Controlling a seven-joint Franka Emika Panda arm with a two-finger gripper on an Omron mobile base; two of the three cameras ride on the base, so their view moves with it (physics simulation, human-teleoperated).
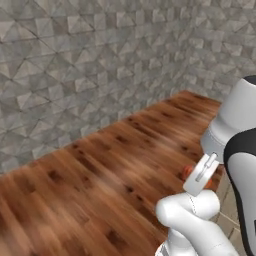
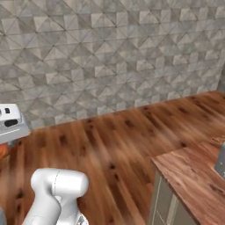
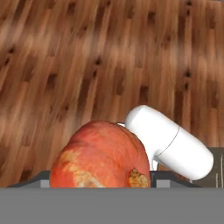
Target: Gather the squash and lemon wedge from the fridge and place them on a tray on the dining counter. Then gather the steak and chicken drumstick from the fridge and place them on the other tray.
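Observation:
The squash (image 3: pixel 101 157), a round orange-red gourd with pale mottled patches, sits low in the hand view, right against the hand. Its bulk hides the fingertips. My gripper (image 1: pixel 196 176) hangs over the wooden floor, shut on the squash. A sliver of the squash's orange skin (image 1: pixel 187 172) peeks out beside the hand in the left base view, and another (image 2: pixel 2 151) shows at the left edge of the right base view. A corner of the dining counter (image 2: pixel 193 173), reddish-brown top on a beige base, lies at the lower right of the right base view.
Wood-plank floor (image 1: pixel 100 165) stretches ahead to a grey patterned stone wall (image 2: pixel 114 57). A small grey object (image 2: pixel 221 163) sits on the counter at the frame's right edge. A white arm link (image 3: pixel 168 142) crosses the hand view beside the squash.

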